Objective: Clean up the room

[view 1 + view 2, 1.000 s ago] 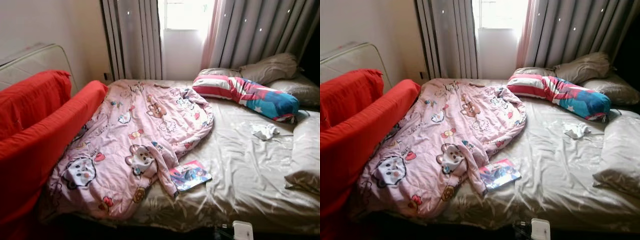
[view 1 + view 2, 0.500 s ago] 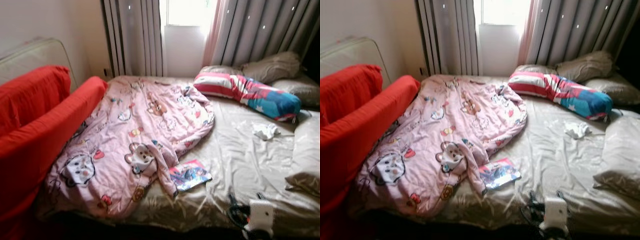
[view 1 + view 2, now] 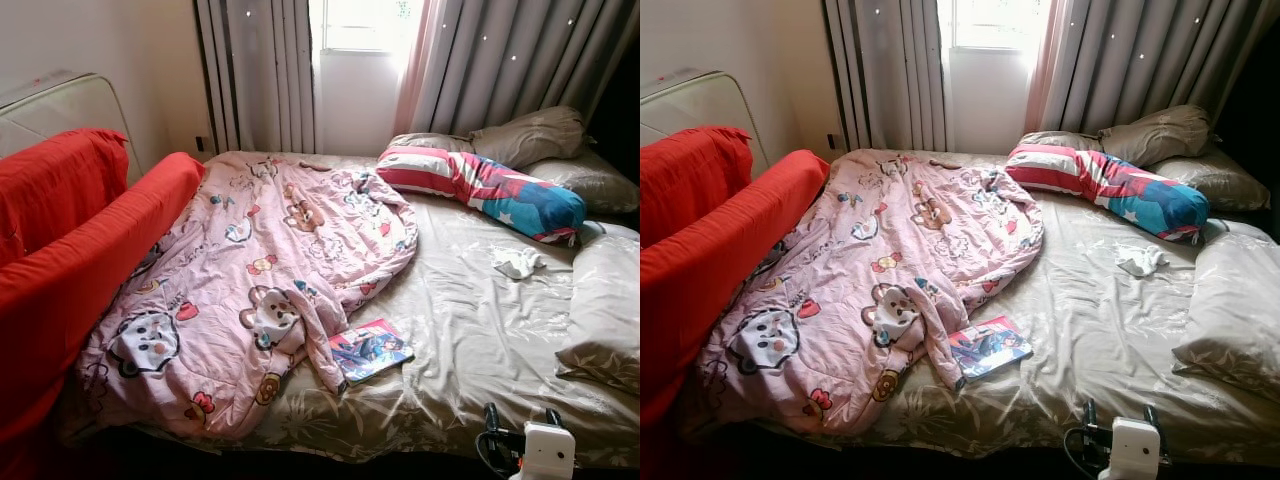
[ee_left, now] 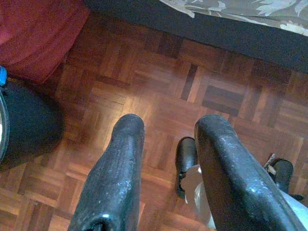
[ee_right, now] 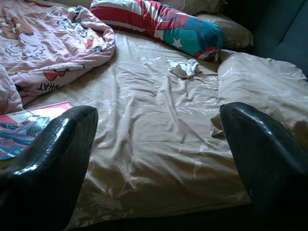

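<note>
Scene at the foot of an unmade bed, read from the robot's left to its right. At far left we see a red sofa [image 3: 70, 250] pressed against the bed [image 3: 480, 330]. Next comes the pink cartoon-print quilt [image 3: 260, 280], crumpled over the left half of the mattress, with one corner hanging toward the near edge. Just beside that corner a thin picture book [image 3: 370, 350] lies flat on the beige sheet. Further right, near the head of the bed, a striped red, white and blue bolster [image 3: 480, 185] rests against a grey pillow [image 3: 535, 135]; a small white crumpled cloth [image 3: 518, 262] lies apart from both, in front of the bolster. A beige pillow [image 3: 605, 310] closes the right edge.

The left gripper [image 4: 168, 159] hangs over the parquet floor [image 4: 144, 91] with its fingers parted and nothing between them. The right gripper [image 5: 159, 144] is raised at the bed's near edge, fingers spread wide and empty, aimed across the sheet toward the white cloth.

We judge the step in hand to be the approach to a first loose item. To do it well, we would pick one target, either book or cloth, and close in squarely. For the book, we would take it by an exposed edge away from the quilt corner, so the fabric is not dragged along.
</note>
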